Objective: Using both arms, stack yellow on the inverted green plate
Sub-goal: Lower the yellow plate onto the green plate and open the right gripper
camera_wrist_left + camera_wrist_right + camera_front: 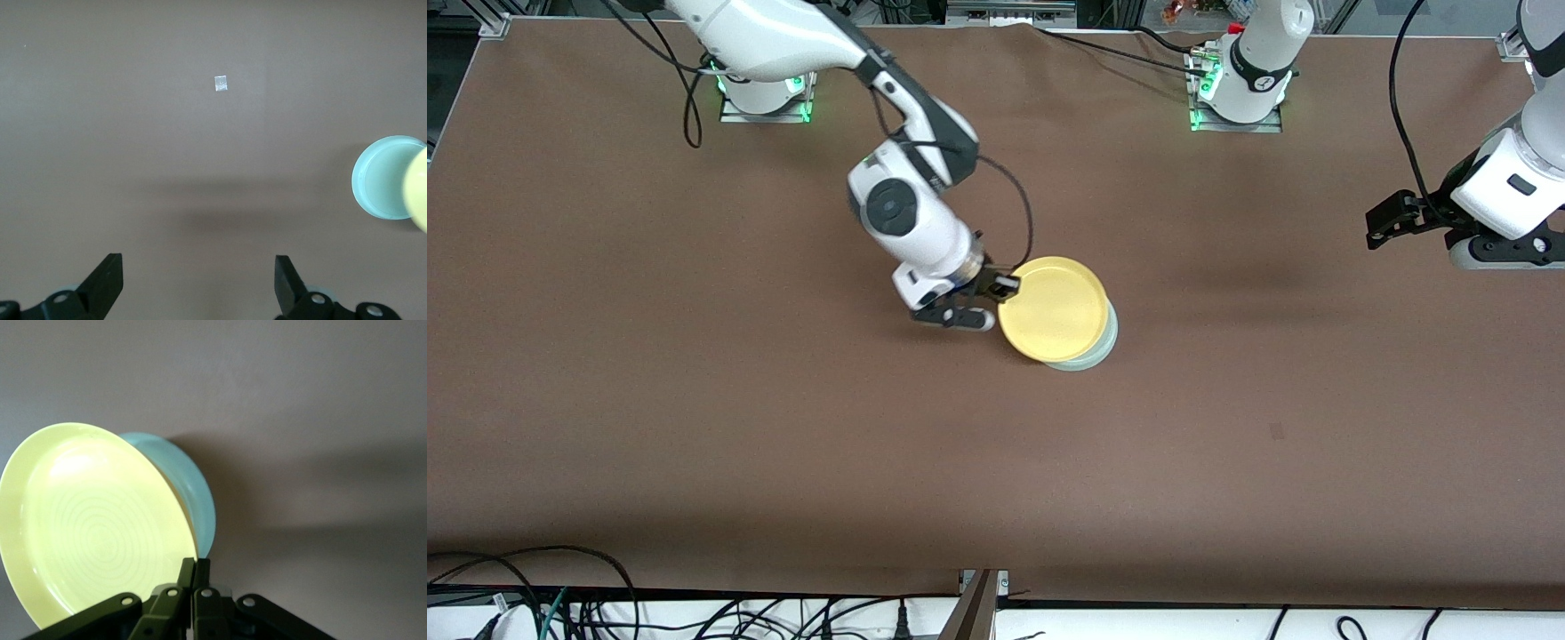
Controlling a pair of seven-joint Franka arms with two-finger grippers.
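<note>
Yellow plate (1054, 308), pinched at its rim by the right gripper (999, 289), hangs over the green plate (1100, 351); left gripper (1392, 220) waits wide open.

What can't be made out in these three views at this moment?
- Green plate: mostly covered by the yellow plate in the front view, so contact between them is unclear.
- Yellow plate: cut off by the frame edge in the left wrist view.
- Right gripper: its own fingers hide the pinched part of the yellow rim in the right wrist view.
- Left gripper: open, partly cut off by the frame edge.
</note>
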